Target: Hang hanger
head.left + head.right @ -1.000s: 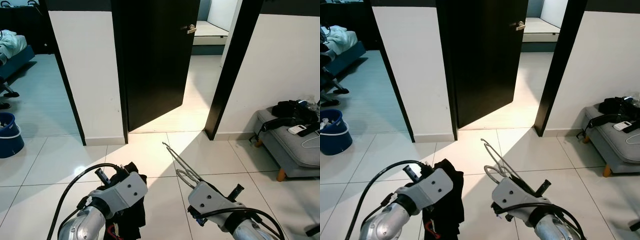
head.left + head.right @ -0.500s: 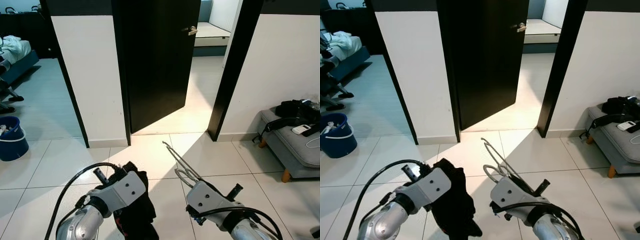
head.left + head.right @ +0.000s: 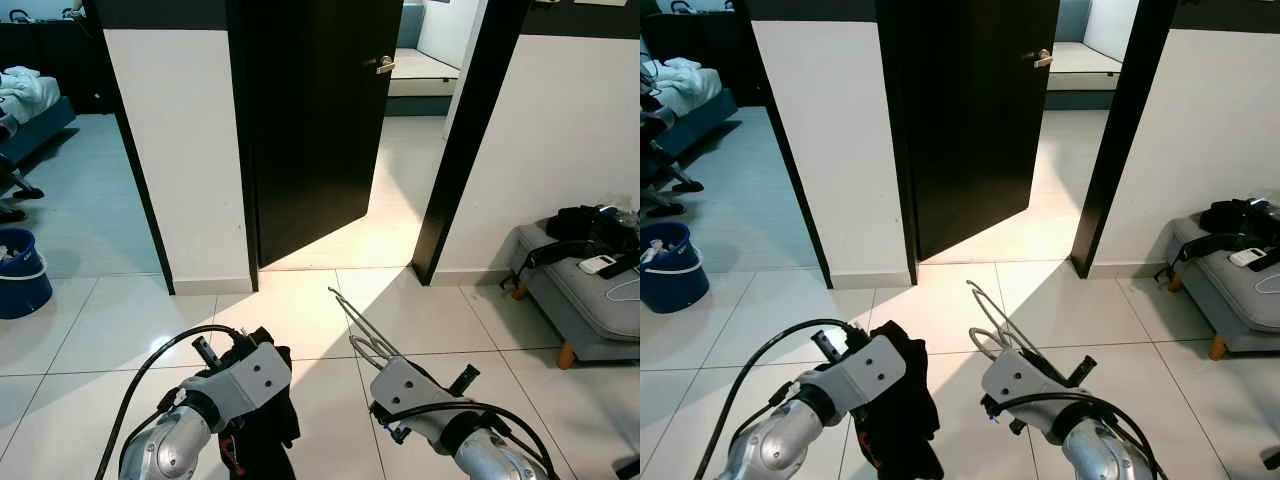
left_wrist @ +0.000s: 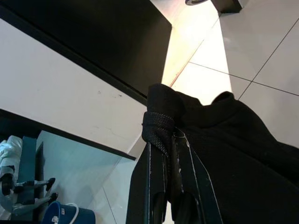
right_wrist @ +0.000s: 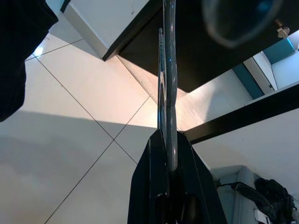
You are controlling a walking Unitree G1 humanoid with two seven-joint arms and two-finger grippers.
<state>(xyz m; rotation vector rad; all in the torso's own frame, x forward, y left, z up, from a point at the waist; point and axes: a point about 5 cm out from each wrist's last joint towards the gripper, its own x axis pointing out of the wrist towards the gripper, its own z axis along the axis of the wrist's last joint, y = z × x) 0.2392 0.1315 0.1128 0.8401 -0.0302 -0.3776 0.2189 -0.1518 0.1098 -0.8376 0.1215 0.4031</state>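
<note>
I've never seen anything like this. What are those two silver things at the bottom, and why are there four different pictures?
Those are the two arms of a walking household robot. Two pictures come from a pair of cameras on its head, looking forward and down; the other two come from cameras on its wrists, looking along each tool's black fingers. The left tool is shut on a black cloth garment. The right tool is shut on a thin silver wire hanger, which sticks forward. Ahead is a glossy white tiled floor, a half-open black door, a blue bucket to the left and a grey padded bench to the right with dark things piled on it.
</note>
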